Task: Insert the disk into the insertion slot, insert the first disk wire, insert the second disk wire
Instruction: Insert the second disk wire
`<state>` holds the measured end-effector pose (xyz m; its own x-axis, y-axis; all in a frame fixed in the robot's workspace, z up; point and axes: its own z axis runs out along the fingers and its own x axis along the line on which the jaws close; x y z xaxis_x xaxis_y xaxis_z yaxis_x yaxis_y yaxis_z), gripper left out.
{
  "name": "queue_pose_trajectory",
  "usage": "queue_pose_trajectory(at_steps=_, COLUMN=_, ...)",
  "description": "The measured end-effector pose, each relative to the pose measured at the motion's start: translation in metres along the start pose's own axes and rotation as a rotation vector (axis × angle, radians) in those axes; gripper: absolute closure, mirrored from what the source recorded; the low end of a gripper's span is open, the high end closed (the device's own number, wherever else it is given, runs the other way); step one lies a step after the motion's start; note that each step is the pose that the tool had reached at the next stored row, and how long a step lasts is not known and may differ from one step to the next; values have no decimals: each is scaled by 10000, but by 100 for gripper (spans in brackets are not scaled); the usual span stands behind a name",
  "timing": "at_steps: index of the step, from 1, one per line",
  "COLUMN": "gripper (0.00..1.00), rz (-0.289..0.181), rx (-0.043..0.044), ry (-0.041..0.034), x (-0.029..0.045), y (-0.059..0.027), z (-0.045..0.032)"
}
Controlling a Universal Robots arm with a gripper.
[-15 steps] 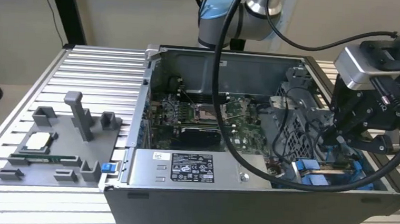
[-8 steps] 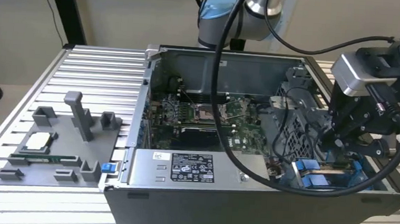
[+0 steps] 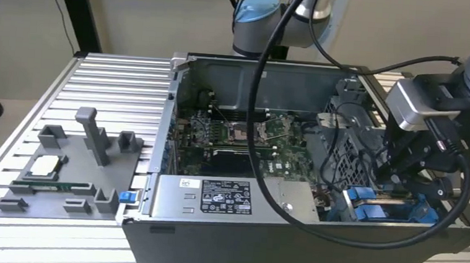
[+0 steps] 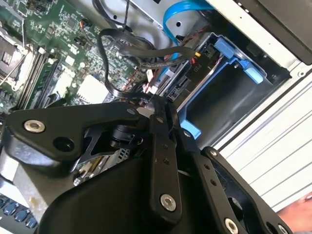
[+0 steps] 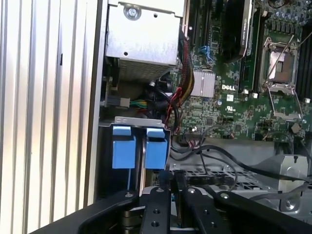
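My gripper (image 3: 397,180) reaches down into the open computer case at the exterior view's right, just above the drive bay. Its black fingers (image 4: 157,122) are shut with no wire seen between them; a black disk wire (image 4: 109,73) loops over the motherboard and passes behind the fingertips. In the first wrist view the same wire (image 5: 234,168) runs across the perforated cage past the gripper (image 5: 172,176). The insertion slot (image 4: 191,130), with bright blue rails and a dark inside, lies right beside the fingertips and shows in the exterior view (image 3: 415,211). Two blue tabs (image 5: 123,152) stand at its end. The disk's silver body is hidden.
The green motherboard (image 3: 243,144) with its CPU socket (image 5: 282,68) fills the case floor. The grey power-supply box (image 3: 222,199) sits at the front. A blue flat cable (image 4: 178,12) and other wire bundles (image 5: 178,92) crowd the bay. A grey fixture (image 3: 58,175) with parts lies outside the case.
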<state>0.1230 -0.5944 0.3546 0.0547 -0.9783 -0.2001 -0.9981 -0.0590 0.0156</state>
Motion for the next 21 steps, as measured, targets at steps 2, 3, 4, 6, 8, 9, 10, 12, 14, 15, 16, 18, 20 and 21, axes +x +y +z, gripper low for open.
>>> queue_pose_trajectory(at_steps=2, gripper=100, rz=-1, rx=1, ry=1, x=30, y=0, z=17)
queue_pose_trajectory(at_steps=3, gripper=100, rz=-1, rx=1, ry=0, x=45, y=0, z=26)
queue_pose_trajectory(at_steps=4, gripper=100, rz=-1, rx=1, ry=1, x=57, y=1, z=34)
queue_pose_trajectory(at_steps=6, gripper=100, rz=-1, rx=1, ry=-1, x=64, y=1, z=41)
queue_pose_trajectory(at_steps=8, gripper=100, rz=-1, rx=1, ry=1, x=67, y=1, z=40)
queue_pose_trajectory(at_steps=9, gripper=100, rz=-1, rx=1, ry=1, x=69, y=1, z=39)
queue_pose_trajectory(at_steps=10, gripper=100, rz=-1, rx=1, ry=1, x=69, y=1, z=39)
queue_pose_trajectory(at_steps=12, gripper=100, rz=-1, rx=1, ry=1, x=69, y=1, z=39)
queue_pose_trajectory(at_steps=14, gripper=100, rz=-1, rx=1, ry=1, x=69, y=1, z=39)
queue_pose_trajectory(at_steps=15, gripper=100, rz=-1, rx=1, ry=0, x=69, y=1, z=39)
queue_pose_trajectory(at_steps=16, gripper=100, rz=-1, rx=2, ry=0, x=69, y=1, z=40)
queue_pose_trajectory(at_steps=18, gripper=100, rz=-7, rx=25, ry=3, x=70, y=0, z=43)
queue_pose_trajectory(at_steps=20, gripper=100, rz=-14, rx=66, ry=7, x=71, y=1, z=47)
queue_pose_trajectory(at_steps=21, gripper=100, rz=-19, rx=91, ry=13, x=72, y=1, z=51)
